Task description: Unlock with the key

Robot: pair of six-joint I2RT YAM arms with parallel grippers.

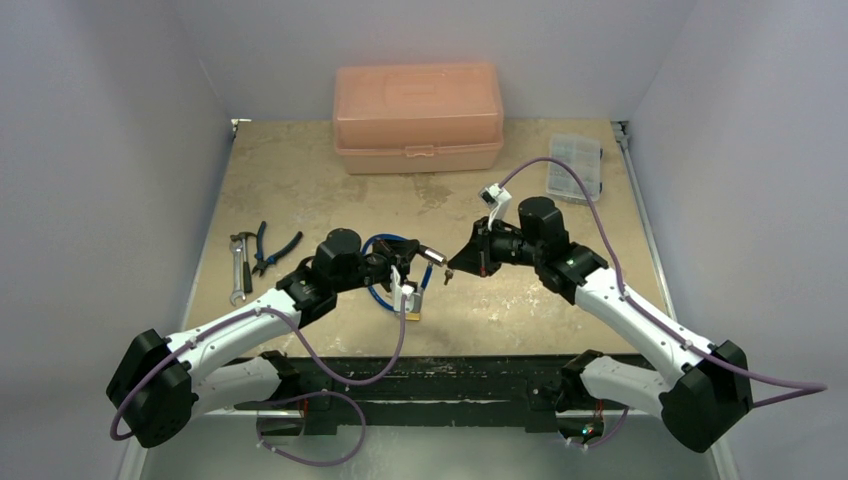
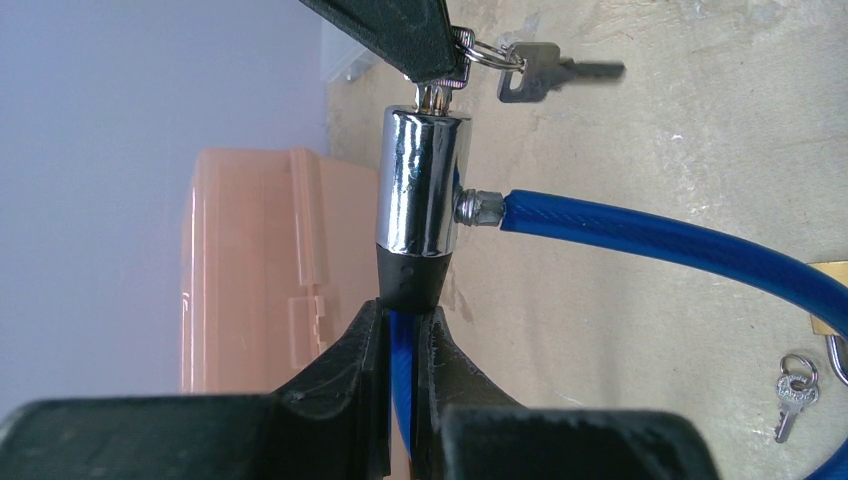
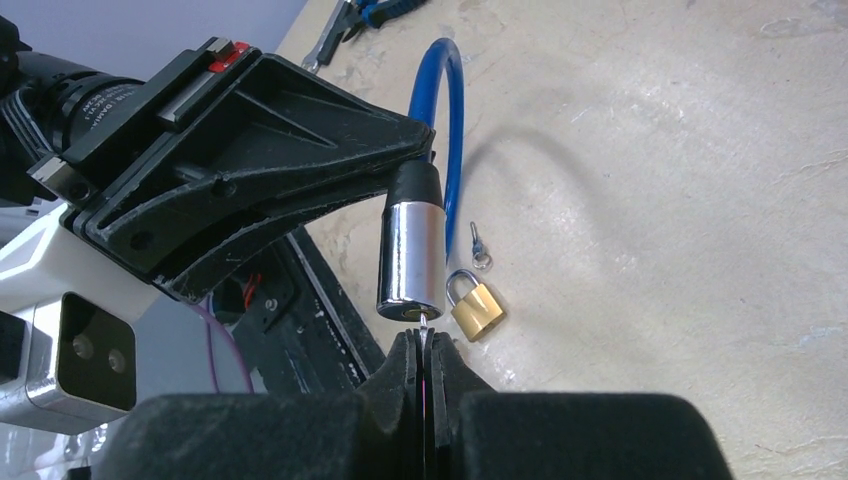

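My left gripper (image 2: 408, 310) is shut on the blue cable (image 2: 650, 235) just below the black collar of the cable lock's chrome cylinder (image 2: 425, 180), and holds it above the table. My right gripper (image 3: 424, 340) is shut on a cable-lock key whose thin blade (image 3: 421, 322) enters the cylinder's end (image 3: 410, 255). A spare key (image 2: 545, 75) hangs from its ring. The tiny silver key (image 3: 478, 245) with a small ring lies on the table beside the little brass padlock (image 3: 478, 310), apart from both grippers. In the top view the grippers meet mid-table (image 1: 432, 258).
A peach plastic box (image 1: 418, 115) stands at the back, with a clear organiser case (image 1: 575, 165) at the back right. Blue-handled pliers (image 1: 268, 248) and a wrench (image 1: 238, 270) lie on the left. The table's near edge is just beyond the padlock (image 1: 412, 315).
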